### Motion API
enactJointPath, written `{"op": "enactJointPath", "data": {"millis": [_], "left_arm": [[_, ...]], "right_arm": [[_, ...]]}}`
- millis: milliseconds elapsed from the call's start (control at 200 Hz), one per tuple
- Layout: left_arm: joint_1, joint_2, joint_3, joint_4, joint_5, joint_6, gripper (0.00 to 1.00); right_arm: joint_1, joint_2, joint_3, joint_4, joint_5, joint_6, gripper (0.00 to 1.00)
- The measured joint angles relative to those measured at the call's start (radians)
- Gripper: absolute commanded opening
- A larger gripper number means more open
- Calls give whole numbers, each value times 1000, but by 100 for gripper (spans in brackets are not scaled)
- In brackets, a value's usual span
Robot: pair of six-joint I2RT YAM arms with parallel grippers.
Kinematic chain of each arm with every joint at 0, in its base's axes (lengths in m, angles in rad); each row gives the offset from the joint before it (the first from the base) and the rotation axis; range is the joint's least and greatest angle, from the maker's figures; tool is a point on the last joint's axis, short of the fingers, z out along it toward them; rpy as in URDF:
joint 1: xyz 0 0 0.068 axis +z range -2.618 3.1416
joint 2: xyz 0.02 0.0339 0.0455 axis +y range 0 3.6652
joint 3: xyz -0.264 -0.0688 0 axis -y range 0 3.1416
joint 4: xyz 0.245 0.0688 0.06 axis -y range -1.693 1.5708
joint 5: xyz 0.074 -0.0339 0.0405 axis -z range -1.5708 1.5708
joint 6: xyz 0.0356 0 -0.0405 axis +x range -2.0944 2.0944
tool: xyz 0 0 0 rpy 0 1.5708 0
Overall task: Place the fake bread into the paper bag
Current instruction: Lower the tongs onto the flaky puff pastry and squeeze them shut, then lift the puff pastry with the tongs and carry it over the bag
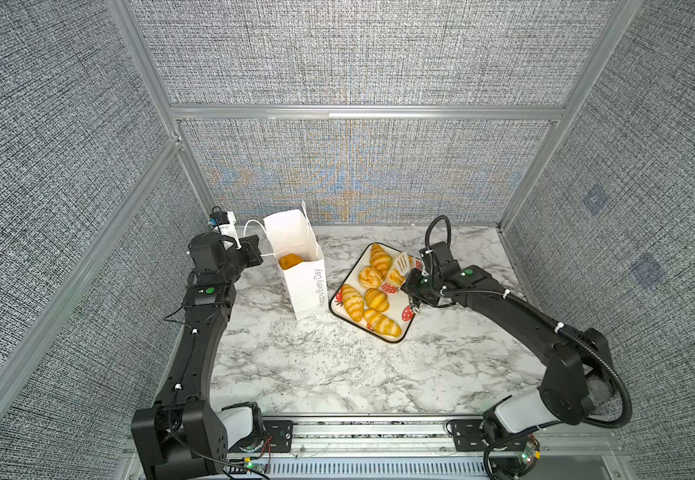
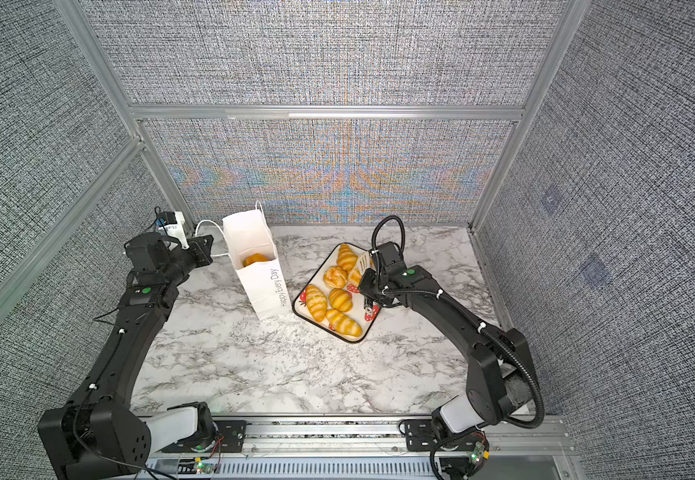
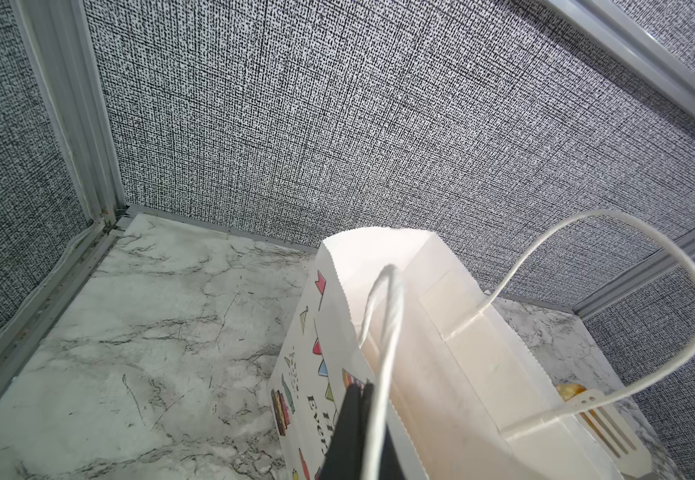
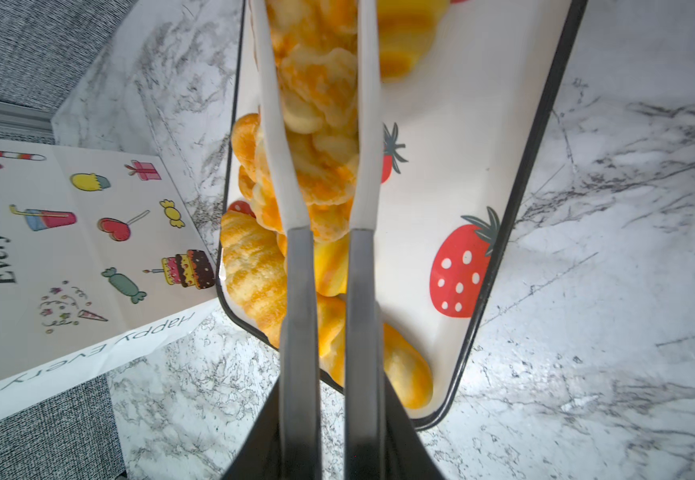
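Spreading across the booth, the marble bench [image 1: 296, 374] carries two containers side by side. The larger is the white bag [image 1: 305, 286], standing upright toward the back on the left, mouth open, grey lettering down one narrow side and small coloured pictures on a broad side. Down inside it lies one orange roll [image 1: 290, 261] [image 2: 255, 259], seen in both top views; whether more lie under it I cannot tell. The left pincer [image 1: 259, 252] is pressed together just left of the bag, with one cord handle [image 3: 389, 272] looping past its black fingers [image 3: 348, 432] in the left wrist view. Just right of the bag sits the strawberry-print tray [image 1: 396, 305], black-rimmed, one corner close to the bag's foot; touching or not, I cannot tell. On it lies the rest of the bread [image 1: 353, 302]: six striped golden pieces, five lying free, packed toward the side nearer the bag. The sixth roll [image 4: 321, 124], at the tray's far right side, sits between the white blades of a pair of tongs [image 1: 403, 261]. The right pincer [image 1: 413, 279] is clamped on the tongs' grey handles, and both blades lie against that roll; lifted or not, I cannot tell.
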Motion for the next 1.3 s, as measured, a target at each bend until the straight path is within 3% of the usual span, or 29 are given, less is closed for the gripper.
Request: {"op": "enactJointPath", "data": {"millis": [730, 1301], "left_arm": [[0, 0, 0, 0, 0, 0, 0], [0, 0, 0, 0, 0, 0, 0]], "right_arm": [[118, -180, 61, 208, 41, -168, 27], [288, -117, 237, 328, 69, -343, 27]]}}
